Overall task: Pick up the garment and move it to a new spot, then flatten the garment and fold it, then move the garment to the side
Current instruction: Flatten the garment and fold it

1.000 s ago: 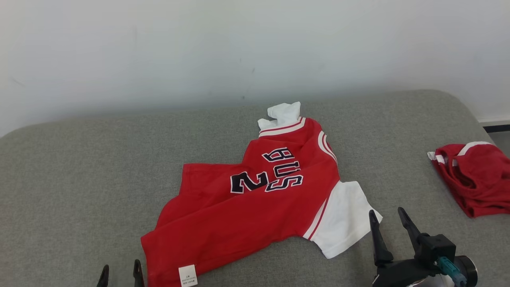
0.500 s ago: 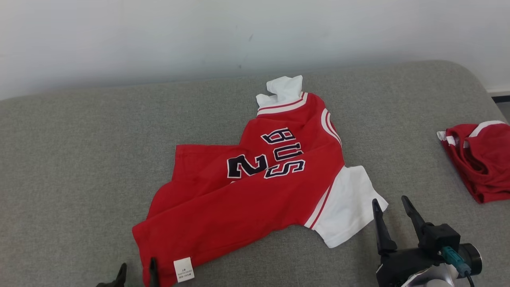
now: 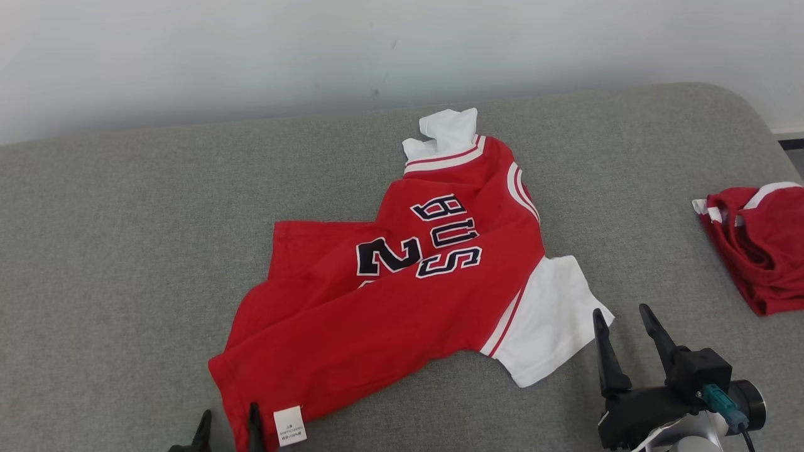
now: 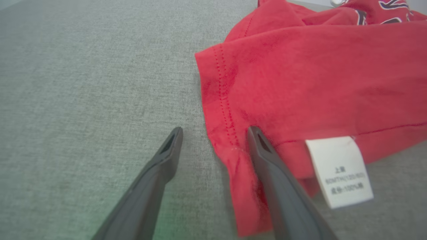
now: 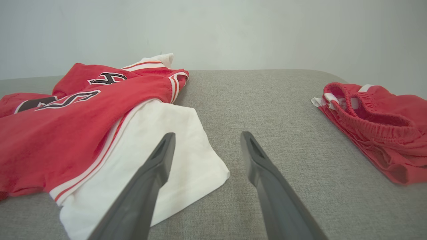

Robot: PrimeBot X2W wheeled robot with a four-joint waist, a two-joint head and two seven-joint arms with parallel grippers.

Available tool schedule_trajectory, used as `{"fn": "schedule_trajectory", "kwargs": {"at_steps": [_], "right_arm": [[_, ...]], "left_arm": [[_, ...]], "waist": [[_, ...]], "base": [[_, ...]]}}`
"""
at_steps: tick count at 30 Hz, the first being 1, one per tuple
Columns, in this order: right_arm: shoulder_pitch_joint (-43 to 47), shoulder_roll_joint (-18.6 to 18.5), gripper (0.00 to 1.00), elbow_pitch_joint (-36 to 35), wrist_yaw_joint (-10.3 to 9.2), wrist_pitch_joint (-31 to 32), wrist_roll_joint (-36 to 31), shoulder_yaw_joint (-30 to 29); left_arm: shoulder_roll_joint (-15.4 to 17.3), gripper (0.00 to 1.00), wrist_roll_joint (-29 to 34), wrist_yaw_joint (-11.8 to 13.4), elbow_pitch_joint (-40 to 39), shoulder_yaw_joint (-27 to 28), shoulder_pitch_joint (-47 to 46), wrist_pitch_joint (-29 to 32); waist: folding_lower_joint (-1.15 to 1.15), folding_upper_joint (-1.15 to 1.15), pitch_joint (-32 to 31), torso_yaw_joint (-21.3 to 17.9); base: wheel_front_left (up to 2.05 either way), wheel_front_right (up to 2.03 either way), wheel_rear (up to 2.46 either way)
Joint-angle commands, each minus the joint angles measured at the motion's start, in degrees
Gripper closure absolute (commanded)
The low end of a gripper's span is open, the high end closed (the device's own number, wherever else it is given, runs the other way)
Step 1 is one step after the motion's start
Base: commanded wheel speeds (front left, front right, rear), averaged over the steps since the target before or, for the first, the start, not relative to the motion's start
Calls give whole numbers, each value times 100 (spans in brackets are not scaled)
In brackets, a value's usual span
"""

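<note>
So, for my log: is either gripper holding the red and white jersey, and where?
Nothing is held. The left gripper stands open around the jersey hem; the right gripper open beside its white sleeve.

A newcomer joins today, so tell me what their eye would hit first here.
The red jersey with white sleeves and black lettering, lying rumpled in the middle of the grey padded surface. Next, the bunched red garment at the right edge, and the two open grippers: the left gripper at the jersey's labelled hem corner, the right gripper beside its near sleeve.
</note>
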Motion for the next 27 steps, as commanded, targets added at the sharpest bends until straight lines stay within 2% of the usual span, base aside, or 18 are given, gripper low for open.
{"fn": "schedule_trajectory", "kwargs": {"at_steps": [1, 4, 5, 6, 8, 9, 11, 20, 27], "right_arm": [[-15, 24, 0, 1, -15, 1, 21, -3], [-8, 52, 0, 27, -15, 1, 7, -14], [-5, 62, 0, 34, -15, 1, 1, -18], [-2, 70, 0, 39, -15, 1, -5, -18], [6, 72, 0, 55, -15, 1, -9, -27], [12, 66, 0, 60, -15, 1, -8, -38], [30, 53, 0, 73, -15, 1, -9, -51], [87, 36, 0, 215, -15, 2, 18, -182], [-211, 19, 0, 681, -15, 1, -39, -386]], "left_arm": [[-43, 0, -74, 4, 28, -82, 104, 28], [-36, 0, -102, 28, 53, -167, 177, 28], [-34, 7, -111, 42, 73, -176, 184, 28], [-35, 44, -127, 43, 98, -181, 188, 28], [-35, 70, -149, 49, 139, -172, 181, 28], [-35, 76, -155, 48, 154, -167, 177, 28], [-32, 100, -178, 15, 172, -152, 175, 28], [-29, 100, -141, -3, 19, -127, 176, 21], [-25, 100, 8, -76, -202, -70, 186, 10]], "waist": [[-1, 0, -15, 12], [-1, 0, -50, 27], [-1, 0, -61, 31], [-1, 0, -69, 36], [-1, 0, -83, 42], [-1, 0, -91, 47], [-1, 0, -105, 54], [-1, 0, -167, 95], [-1, 0, -100, 192]], "base": [[0, 0, 0], [0, 0, 0], [0, 0, 0], [0, 0, 0], [0, 0, 0], [0, 0, 0], [0, 0, 0], [0, 0, 0], [0, 0, 0]]}}
